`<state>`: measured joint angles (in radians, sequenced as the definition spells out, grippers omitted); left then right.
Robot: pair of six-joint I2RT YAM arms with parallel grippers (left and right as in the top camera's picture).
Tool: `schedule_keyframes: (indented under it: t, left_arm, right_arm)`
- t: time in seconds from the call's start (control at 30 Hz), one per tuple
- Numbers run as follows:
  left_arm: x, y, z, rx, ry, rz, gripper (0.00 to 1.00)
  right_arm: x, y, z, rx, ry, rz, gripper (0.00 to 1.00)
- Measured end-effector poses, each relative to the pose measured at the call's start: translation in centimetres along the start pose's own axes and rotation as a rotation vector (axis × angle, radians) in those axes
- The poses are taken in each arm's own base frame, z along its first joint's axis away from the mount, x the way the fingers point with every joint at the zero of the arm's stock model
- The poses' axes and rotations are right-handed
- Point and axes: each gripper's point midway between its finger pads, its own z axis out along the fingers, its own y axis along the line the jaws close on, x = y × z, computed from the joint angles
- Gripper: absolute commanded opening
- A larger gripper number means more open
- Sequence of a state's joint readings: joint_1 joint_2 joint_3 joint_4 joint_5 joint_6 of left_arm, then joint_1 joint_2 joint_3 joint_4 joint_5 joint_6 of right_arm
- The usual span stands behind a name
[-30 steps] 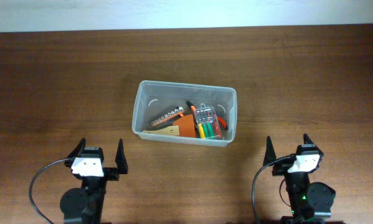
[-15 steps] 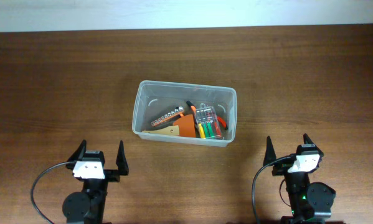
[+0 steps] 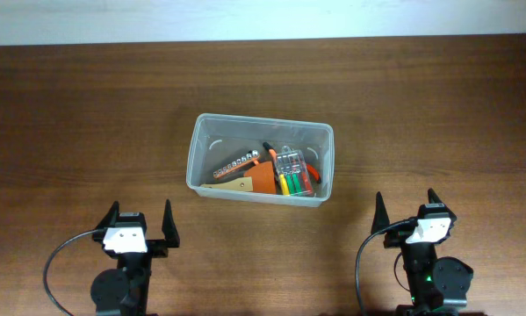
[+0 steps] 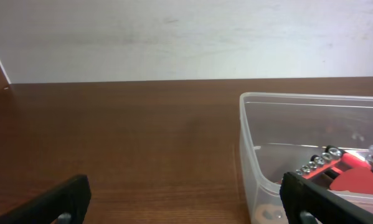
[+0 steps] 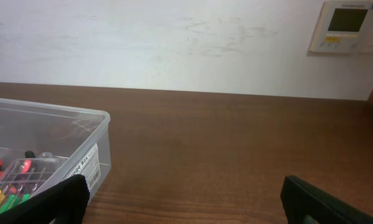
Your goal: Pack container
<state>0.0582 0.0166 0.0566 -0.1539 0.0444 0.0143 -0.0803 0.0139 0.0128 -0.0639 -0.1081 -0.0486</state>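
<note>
Open worktop lies on every side of the container - wide room to left and right, and beyond it to the far edge under the wall. The container sits mid-worktop, mouth up, long axis left-to-right, right end skewed slightly towards the arms. Tools lie inside. I see the left pincer and right pincer both released - well apart from it.

Dark wooden table, grain running side to side. Behind it a scuffed white wall, with a beige control panel over on the right. Mid-table there's a small clear case of green, yellow and red pieces, an orange wedge just beside it, and a row of silver sockets to its left.
</note>
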Motion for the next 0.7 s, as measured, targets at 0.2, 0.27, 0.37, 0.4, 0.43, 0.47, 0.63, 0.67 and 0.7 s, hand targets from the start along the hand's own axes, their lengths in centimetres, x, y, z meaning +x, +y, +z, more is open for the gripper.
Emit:
schedule_keyframes:
  t: [0.2,0.27,0.37,0.4,0.43,0.47,0.63,0.67,0.7]
  left_arm:
    - [0.01,0.60,-0.01,-0.035,0.000,0.000,0.99]
    - [0.02,0.71,-0.01,-0.041,0.001,0.000,0.99]
    - [0.02,0.79,-0.02,-0.046,0.001,0.000,0.99]
    - [0.02,0.81,-0.02,-0.047,0.001,0.000,0.99]
    - [0.02,0.83,-0.02,-0.048,0.001,0.000,0.99]
    - [0.02,0.85,-0.02,-0.049,0.001,0.000,0.99]
    - [0.03,0.85,-0.02,-0.050,0.001,0.000,0.99]
    - [0.04,0.85,-0.02,-0.049,0.002,0.000,0.99]
    - [0.04,0.85,-0.02,-0.049,0.002,0.000,0.99]
  right_arm:
    - [0.00,0.00,0.00,0.000,0.000,-0.001,0.99]
    - [0.00,0.01,0.00,0.000,0.000,0.000,0.98]
    - [0.00,0.00,0.00,0.000,0.000,0.000,0.99]
    - [0.00,0.00,0.00,0.000,0.000,0.000,0.99]
    - [0.00,0.00,0.00,0.000,0.000,0.000,0.99]
    - [0.00,0.00,0.00,0.000,0.000,0.000,0.99]
    - [0.00,0.00,0.00,0.000,0.000,0.000,0.99]
    - [0.00,0.00,0.00,0.000,0.000,-0.001,0.99]
    - [0.00,0.00,0.00,0.000,0.000,0.000,0.99]
